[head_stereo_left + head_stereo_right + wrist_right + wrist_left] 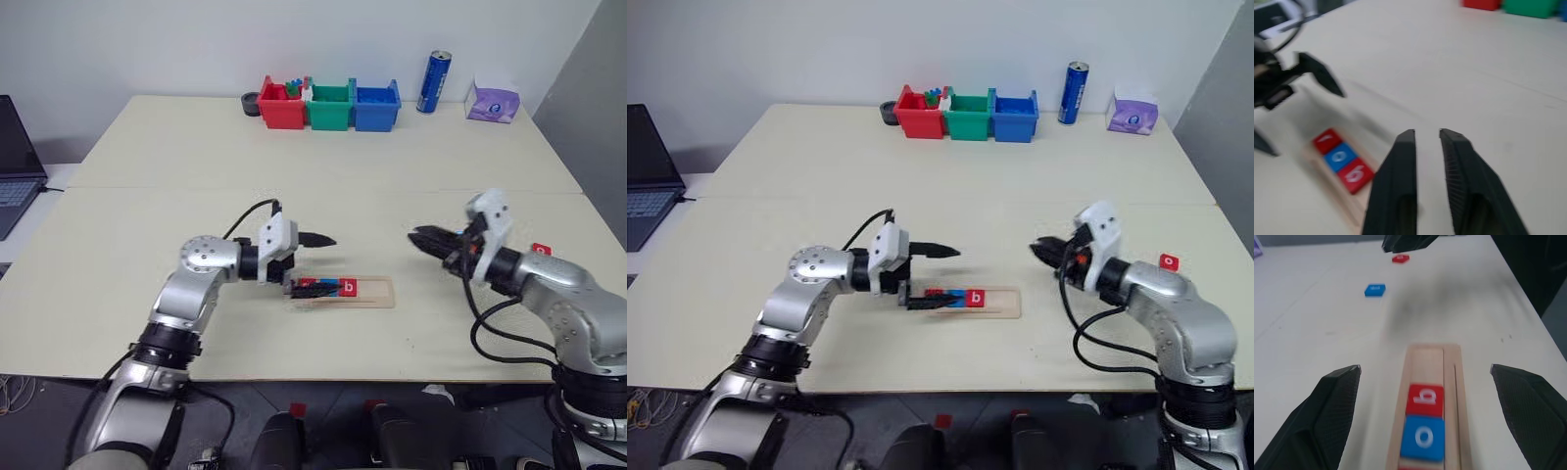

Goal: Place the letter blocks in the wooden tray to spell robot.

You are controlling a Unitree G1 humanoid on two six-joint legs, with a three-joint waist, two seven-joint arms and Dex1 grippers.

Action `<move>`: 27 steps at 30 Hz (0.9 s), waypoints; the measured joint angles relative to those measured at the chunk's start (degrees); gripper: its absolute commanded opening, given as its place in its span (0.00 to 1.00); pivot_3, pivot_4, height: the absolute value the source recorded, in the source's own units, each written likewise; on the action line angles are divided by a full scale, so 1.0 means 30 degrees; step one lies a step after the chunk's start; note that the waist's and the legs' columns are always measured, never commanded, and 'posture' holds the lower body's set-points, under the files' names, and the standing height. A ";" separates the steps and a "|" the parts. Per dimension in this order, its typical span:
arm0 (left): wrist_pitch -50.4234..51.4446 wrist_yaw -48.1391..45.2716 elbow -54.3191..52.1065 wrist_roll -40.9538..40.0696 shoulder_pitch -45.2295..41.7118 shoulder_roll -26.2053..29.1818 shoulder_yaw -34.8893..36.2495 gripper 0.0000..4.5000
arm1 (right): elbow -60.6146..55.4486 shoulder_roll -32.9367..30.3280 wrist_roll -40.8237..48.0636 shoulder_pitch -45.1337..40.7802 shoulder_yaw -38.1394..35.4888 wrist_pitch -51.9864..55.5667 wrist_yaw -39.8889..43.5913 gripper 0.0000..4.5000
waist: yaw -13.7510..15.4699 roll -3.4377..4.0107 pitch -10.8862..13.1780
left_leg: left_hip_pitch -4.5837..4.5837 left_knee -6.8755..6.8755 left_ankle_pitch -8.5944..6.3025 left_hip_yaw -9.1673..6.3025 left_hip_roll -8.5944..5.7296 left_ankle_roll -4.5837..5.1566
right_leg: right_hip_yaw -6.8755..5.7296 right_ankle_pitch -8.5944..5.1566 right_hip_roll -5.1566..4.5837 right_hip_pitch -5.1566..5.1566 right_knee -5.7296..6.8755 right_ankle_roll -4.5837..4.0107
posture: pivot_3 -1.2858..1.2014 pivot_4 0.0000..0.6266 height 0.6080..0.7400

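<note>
— Both arms sit closest to us. See the left gripper (312, 264)? Its black fingers are spread wide, one above and one below the near end of the wooden tray (377, 292), holding nothing.

— And the right gripper (423, 238)?

— Off to the tray's right, well apart from it, pointing back toward the middle. From its wrist camera the two fingers (1396, 186) stand close together with a narrow gap and nothing between them, so slightly parted, empty.

— How much is spelled?

— Three letter blocks are in the groove, side by side at the tray's left end: a red block (1327, 140) whose letter I can't read, then a blue "o" (1423, 436), then a red "b" (1424, 399). The rest of the groove looks bare.

— So two left?

— I'd say so. A blue block (1375, 289) and another red block (1400, 258) lie loose on the table (323, 166), beyond the tray's empty end; the red one shows by the right arm (1168, 261). Presumably the second "o" and the "t". Just over halfway, I reckon.
</note>
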 measured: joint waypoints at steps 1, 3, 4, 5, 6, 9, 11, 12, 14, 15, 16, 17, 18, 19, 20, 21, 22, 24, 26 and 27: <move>0.0103 0.0221 -0.0133 0.0087 -0.0150 -0.0342 -0.0171 1.00 | 0.0031 -0.0148 -0.0434 0.0404 -0.0210 -0.0039 -0.0641 0.52 | 0.0003 0.0000 0.0000 | -0.0004 -0.0002 0.0000 0.0004 -0.0001 0.0000 | 0.0008 0.0000 -0.0001 0.0000 -0.0001 0.0000 | 0.52 0.24 1.00; 0.0041 0.0667 -0.0217 0.0471 -0.0355 -0.0778 -0.0628 1.00 | 0.0224 -0.0240 -0.1375 0.1149 -0.0596 -0.0116 -0.1996 0.69 | -0.0001 0.0003 -0.0002 | -0.0005 -0.0005 0.0000 0.0010 -0.0002 0.0000 | 0.0020 0.0000 0.0000 -0.0004 -0.0001 0.0000 | 0.52 0.24 1.00; -0.0084 0.0843 -0.0136 0.0696 -0.0433 -0.0989 -0.0799 1.00 | 0.0268 -0.0228 -0.1656 0.1433 -0.0822 -0.0176 -0.2577 0.76 | -0.0001 0.0005 -0.0002 | -0.0003 -0.0005 0.0000 0.0008 -0.0002 0.0000 | 0.0025 0.0000 0.0000 -0.0005 0.0001 0.0000 | 0.52 0.24 1.00; -0.0249 0.0966 -0.0049 0.0864 -0.0498 -0.1190 -0.0979 1.00 | 0.0303 -0.0223 -0.1998 0.1619 -0.1056 -0.0264 -0.3061 0.84 | -0.0035 0.0004 -0.0002 | 0.0000 -0.0005 0.0000 0.0013 -0.0001 0.0000 | 0.0026 0.0000 0.0003 -0.0010 0.0005 -0.0001 | 0.52 0.24 1.00; -0.0372 0.1173 0.0184 0.1034 -0.0641 -0.1461 -0.1118 1.00 | 0.0306 -0.0229 -0.2337 0.1818 -0.1205 -0.0506 -0.3564 0.92 | -0.0041 0.0008 -0.0005 | 0.0006 -0.0004 0.0000 0.0016 -0.0002 0.0000 | 0.0027 0.0000 0.0003 -0.0007 0.0010 0.0000 | 0.52 0.24 1.00; -0.0810 0.1547 0.0794 0.1487 -0.1120 -0.2158 -0.1510 1.00 | 0.0700 0.0120 -0.3452 0.2124 -0.1808 -0.0900 -0.5504 0.99 | -0.0060 0.0007 -0.0004 | 0.0009 -0.0002 0.0001 0.0044 -0.0005 0.0000 | 0.0028 0.0000 0.0008 -0.0004 0.0013 0.0000 | 0.52 0.24 1.00; -0.1140 0.1588 0.1012 0.1556 -0.1344 -0.2593 -0.1669 1.00 | 0.1200 0.0465 -0.4089 0.2124 -0.2566 -0.0928 -0.6868 0.99 | -0.0039 0.0011 -0.0006 | 0.0004 -0.0003 0.0001 0.0088 -0.0009 0.0000 | 0.0036 0.0000 0.0005 -0.0007 0.0010 0.0001 | 0.52 0.24 1.00; -0.1207 0.1579 0.1063 0.1557 -0.1419 -0.2766 -0.1689 1.00 | 0.1430 0.0473 -0.4448 0.2123 -0.2794 -0.0936 -0.7427 0.99 | -0.0040 0.0013 -0.0007 | 0.0006 -0.0003 0.0001 0.0101 -0.0007 -0.0001 | 0.0041 0.0000 0.0005 -0.0007 0.0006 0.0001 | 0.52 0.24 1.00; -0.1340 0.1572 0.1160 0.1575 -0.1571 -0.2944 -0.1782 1.00 | 0.1567 0.0631 -0.4779 0.2116 -0.3202 -0.0937 -0.8192 0.99 | -0.0065 0.0018 -0.0010 | 0.0010 -0.0008 0.0001 0.0111 -0.0003 -0.0001 | 0.0048 0.0000 0.0009 -0.0009 0.0004 0.0002 | 0.52 0.24 1.00; -0.1476 0.1553 0.1243 0.1621 -0.1659 -0.3009 -0.1878 1.00 | 0.1617 0.0839 -0.4951 0.2091 -0.3391 -0.0937 -0.8537 0.99 | -0.0067 0.0018 -0.0010 | 0.0010 -0.0010 0.0001 0.0109 -0.0001 0.0000 | 0.0048 0.0000 0.0013 -0.0009 0.0003 0.0001 | 0.52 0.24 1.00; -0.1612 0.1547 0.1357 0.1700 -0.1759 -0.3098 -0.2033 1.00 | 0.1848 0.1144 -0.5146 0.1998 -0.3491 -0.0940 -0.9017 0.99 | -0.0072 0.0019 -0.0011 | 0.0012 -0.0011 0.0001 0.0112 0.0000 0.0000 | 0.0047 0.0000 0.0017 -0.0007 0.0004 0.0001 | 0.52 0.24 1.00; -0.1714 0.1539 0.1428 0.1766 -0.1807 -0.3239 -0.2111 1.00 | 0.2155 0.1373 -0.5193 0.1916 -0.3547 -0.0957 -0.9394 0.99 | -0.0071 0.0022 -0.0013 | 0.0012 -0.0010 0.0001 0.0121 -0.0002 -0.0001 | 0.0049 0.0000 0.0016 -0.0007 0.0005 0.0001 | 0.52 0.24 1.00; -0.1894 0.1529 0.1537 0.1842 -0.1843 -0.3351 -0.2214 1.00 | 0.2580 0.1675 -0.5340 0.1779 -0.3595 -0.0968 -0.9853 0.99 | -0.0068 0.0026 -0.0015 | 0.0012 -0.0009 0.0001 0.0131 -0.0003 0.0000 | 0.0051 0.0000 0.0016 -0.0007 0.0007 0.0001 | 0.52 0.24 1.00; -0.1972 0.1523 0.1626 0.1887 -0.1851 -0.3441 -0.2268 1.00 | 0.2948 0.1865 -0.5458 0.1712 -0.3628 -0.0974 -1.0163 0.99 | -0.0065 0.0029 -0.0017 | 0.0011 -0.0009 0.0001 0.0140 -0.0004 -0.0001 | 0.0054 0.0000 0.0015 -0.0007 0.0006 0.0001 | 0.52 0.24 1.00; -0.2004 0.1515 0.1730 0.1915 -0.1851 -0.3462 -0.2327 1.00 | 0.3243 0.2016 -0.5545 0.1678 -0.3694 -0.0997 -1.0421 0.99 | -0.0060 0.0038 -0.0022 | 0.0011 -0.0009 0.0001 0.0143 -0.0004 0.0000 | 0.0055 0.0000 0.0015 -0.0008 0.0006 0.0001 | 0.52 0.24 1.00; -0.2015 0.1502 0.1853 0.1948 -0.1853 -0.3459 -0.2360 1.00 | 0.3641 0.2143 -0.5555 0.1556 -0.3799 -0.1098 -1.0645 0.99 | -0.0062 0.0042 -0.0024 | 0.0011 -0.0009 0.0001 0.0148 -0.0004 0.0000 | 0.0057 0.0000 0.0015 -0.0009 0.0005 0.0001 | 0.52 0.24 1.00; -0.2043 0.1483 0.1923 0.1962 -0.1852 -0.3454 -0.2372 1.00 | 0.3933 0.2276 -0.5550 0.1390 -0.3938 -0.1191 -1.0779 0.99 | -0.0068 0.0045 -0.0025 | 0.0010 -0.0011 0.0001 0.0153 -0.0004 -0.0001 | 0.0061 0.0000 0.0015 -0.0011 0.0005 0.0001 | 0.52 0.24 1.00; -0.2375 0.1317 0.2102 0.2007 -0.1915 -0.3458 -0.2409 1.00 | 0.4758 0.2619 -0.5545 0.0727 -0.4133 -0.1597 -1.1106 0.99 | -0.0103 0.0050 -0.0028 | 0.0016 -0.0011 0.0001 0.0155 -0.0002 0.0000 | 0.0063 0.0000 0.0017 -0.0011 0.0007 0.0001 | 0.52 0.24 1.00; -0.2718 0.1144 0.2259 0.2037 -0.2005 -0.3463 -0.2446 1.00 | 0.5969 0.2802 -0.5579 0.0040 -0.4132 -0.2285 -1.1450 0.99 | -0.0093 0.0054 -0.0031 | 0.0016 -0.0011 0.0001 0.0153 -0.0003 0.0000 | 0.0058 0.0001 0.0016 -0.0009 0.0007 0.0000 | 0.52 0.24 1.00; -0.2803 0.1123 0.2384 0.2039 -0.2043 -0.3463 -0.2452 1.00 | 0.6772 0.2868 -0.5620 -0.0316 -0.4135 -0.2680 -1.1642 0.99 | -0.0084 0.0056 -0.0032 | 0.0017 -0.0011 0.0001 0.0156 -0.0003 0.0000 | 0.0059 0.0001 0.0016 -0.0008 0.0005 0.0000 | 0.52 0.24 1.00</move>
